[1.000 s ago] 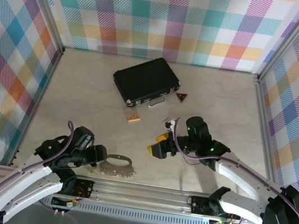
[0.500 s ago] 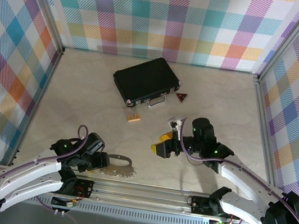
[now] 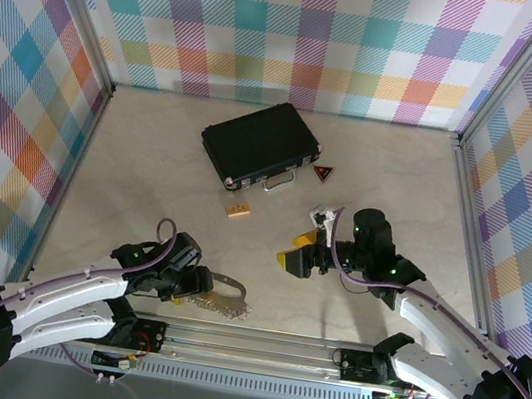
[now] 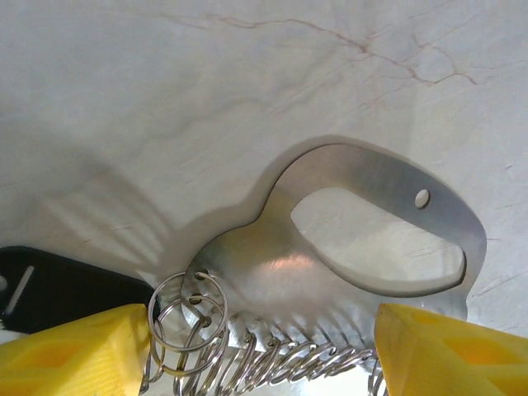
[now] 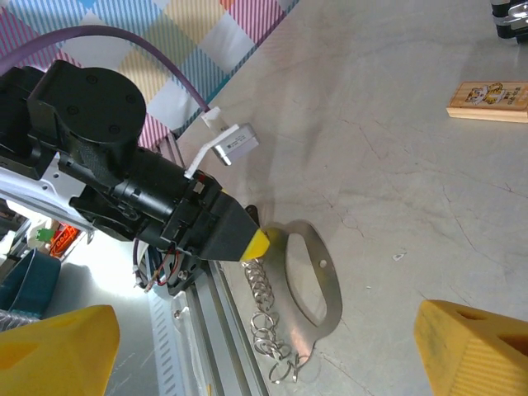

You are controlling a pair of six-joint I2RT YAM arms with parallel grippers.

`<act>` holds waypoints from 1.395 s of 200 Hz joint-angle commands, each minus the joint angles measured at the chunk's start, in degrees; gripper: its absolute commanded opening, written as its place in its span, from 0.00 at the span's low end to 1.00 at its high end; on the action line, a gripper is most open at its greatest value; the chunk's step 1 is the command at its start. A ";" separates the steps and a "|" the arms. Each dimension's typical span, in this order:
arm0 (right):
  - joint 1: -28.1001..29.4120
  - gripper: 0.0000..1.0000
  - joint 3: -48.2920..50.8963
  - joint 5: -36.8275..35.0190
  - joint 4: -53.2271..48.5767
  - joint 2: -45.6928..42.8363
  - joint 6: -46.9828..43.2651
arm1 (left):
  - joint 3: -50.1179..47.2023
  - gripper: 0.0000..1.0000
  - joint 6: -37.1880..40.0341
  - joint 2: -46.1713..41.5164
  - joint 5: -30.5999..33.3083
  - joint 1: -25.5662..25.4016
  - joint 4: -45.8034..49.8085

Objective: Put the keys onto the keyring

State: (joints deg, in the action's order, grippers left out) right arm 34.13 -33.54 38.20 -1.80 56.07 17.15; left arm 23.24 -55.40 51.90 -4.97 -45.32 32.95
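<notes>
Down at the near edge of the pale marbled table (image 3: 149, 171), the left gripper (image 4: 262, 351) sets its yellow fingers (image 4: 74, 346) wide, one at each end of the wire-ring fan on the flat silvery oval keyring (image 4: 363, 186). Pinching or just bracketing? Can't tell. Farther in, the right gripper (image 3: 297, 249) hangs wide open, empty. Beyond it sit a small tan wooden block (image 3: 237, 211), then a black hard case (image 3: 260, 144).

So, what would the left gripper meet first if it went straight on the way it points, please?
Most likely the keyring: its row of small rings lies right ahead between the left gripper's fingertips, with the plate beyond; depth is hard to judge.
</notes>
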 commanded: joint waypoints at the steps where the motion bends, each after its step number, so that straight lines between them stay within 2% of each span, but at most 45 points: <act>1: -0.38 0.92 -0.84 0.37 -2.01 -1.71 -0.79 | 1.73 0.72 -0.43 3.37 -1.76 -0.63 -6.19; 32: -0.75 0.92 -0.71 -0.73 -4.58 -4.30 -1.19 | 5.39 0.71 1.38 10.28 -3.01 -0.75 -11.36; 55: -1.06 0.93 -0.42 -1.29 -6.14 -5.49 -1.37 | 7.78 0.72 3.15 12.14 -3.64 -0.75 -12.05; 110: -1.28 0.93 -0.75 -1.46 -5.64 -4.90 -0.90 | 12.14 0.70 10.23 7.83 -2.85 -0.32 -0.52; 141: -1.30 0.92 -1.54 -1.03 -4.71 -3.69 0.14 | 12.78 0.59 12.70 5.12 0.21 0.26 6.59; 197: -1.26 0.92 -1.30 -1.72 -3.28 -3.84 2.88 | 7.84 0.40 15.28 2.59 -0.30 5.91 5.33; 233: -1.24 0.92 -1.91 -2.40 -3.88 -3.25 3.06 | 5.94 0.32 16.79 3.55 -1.36 6.74 4.09; 279: -1.26 0.92 -3.74 -2.69 -4.04 -0.59 2.15 | 4.05 0.27 18.32 4.45 -2.71 6.74 2.19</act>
State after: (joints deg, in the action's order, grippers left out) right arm 33.28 -34.24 35.53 -6.15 54.28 19.49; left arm 28.42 -38.94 55.81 -6.13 -38.85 35.73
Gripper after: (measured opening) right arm 0.925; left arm 0.275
